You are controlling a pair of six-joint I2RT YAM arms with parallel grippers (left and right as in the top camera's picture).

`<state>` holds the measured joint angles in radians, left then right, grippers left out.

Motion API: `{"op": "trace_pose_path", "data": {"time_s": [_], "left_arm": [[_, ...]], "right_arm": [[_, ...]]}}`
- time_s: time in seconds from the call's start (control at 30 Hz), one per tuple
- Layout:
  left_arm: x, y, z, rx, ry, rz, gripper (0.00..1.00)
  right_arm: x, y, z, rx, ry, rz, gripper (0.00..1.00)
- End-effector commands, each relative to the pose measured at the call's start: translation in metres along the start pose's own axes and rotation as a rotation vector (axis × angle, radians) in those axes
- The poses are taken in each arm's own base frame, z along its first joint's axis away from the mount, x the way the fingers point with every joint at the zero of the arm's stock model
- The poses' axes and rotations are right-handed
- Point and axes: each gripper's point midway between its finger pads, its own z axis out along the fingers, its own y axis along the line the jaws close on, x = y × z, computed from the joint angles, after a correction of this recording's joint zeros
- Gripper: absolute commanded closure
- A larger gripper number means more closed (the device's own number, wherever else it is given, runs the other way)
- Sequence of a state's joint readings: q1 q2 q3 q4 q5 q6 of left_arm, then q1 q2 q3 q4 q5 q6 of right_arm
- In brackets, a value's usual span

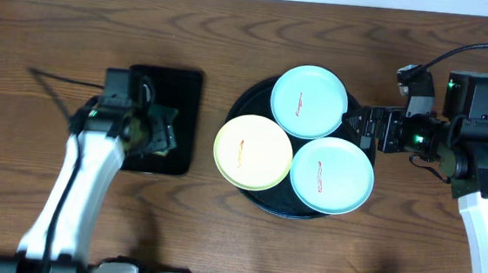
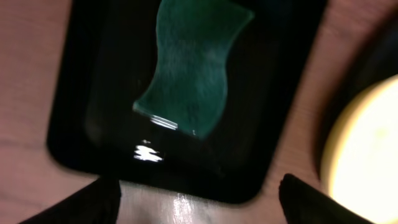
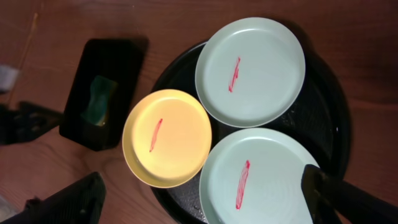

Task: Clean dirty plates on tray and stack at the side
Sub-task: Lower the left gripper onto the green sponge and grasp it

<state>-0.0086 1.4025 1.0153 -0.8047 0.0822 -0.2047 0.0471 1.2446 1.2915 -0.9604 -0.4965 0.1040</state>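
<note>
All three plates sit on the tray (image 1: 248, 102) at the centre of your overhead view. One mint plate (image 1: 309, 102) is at the top, the yellow plate (image 1: 253, 152) at the left, and the other mint plate (image 1: 332, 175) at lower right. Each carries a red streak, and the yellow one overhangs the tray's left rim. Your right gripper (image 1: 355, 128) sits at the tray's right edge, beside the two mint plates, with its fingers spread and empty. Your left gripper (image 1: 168, 130) hangs over the small tray (image 1: 187, 84) at the left, likewise spread wide and holding nothing. A green sponge (image 2: 189, 68) lies in that small tray.
</note>
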Motion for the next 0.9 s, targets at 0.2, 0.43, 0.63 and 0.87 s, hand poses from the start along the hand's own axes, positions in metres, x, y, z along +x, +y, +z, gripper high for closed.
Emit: {"op": "trace_pose_path", "data": {"time_s": [0.2, 0.43, 0.63, 0.87], "left_arm": [[0.002, 0.012, 0.089, -0.081, 0.136, 0.065, 0.50], [-0.001, 0.010, 0.088, -0.073, 0.137, 0.065, 0.93], [-0.006, 0.008, 0.051, -0.072, 0.134, 0.064, 0.75], [-0.032, 0.001, 0.021, -0.044, -0.020, 0.071, 0.41]], "right_arm": [[-0.003, 0.001, -0.005, 0.009, -0.010, 0.010, 0.13], [-0.002, 0.001, -0.005, 0.009, -0.007, 0.011, 0.14], [-0.003, 0.001, -0.005, 0.010, -0.009, 0.010, 0.15], [-0.003, -0.001, -0.005, 0.021, -0.010, 0.010, 0.15]]}}
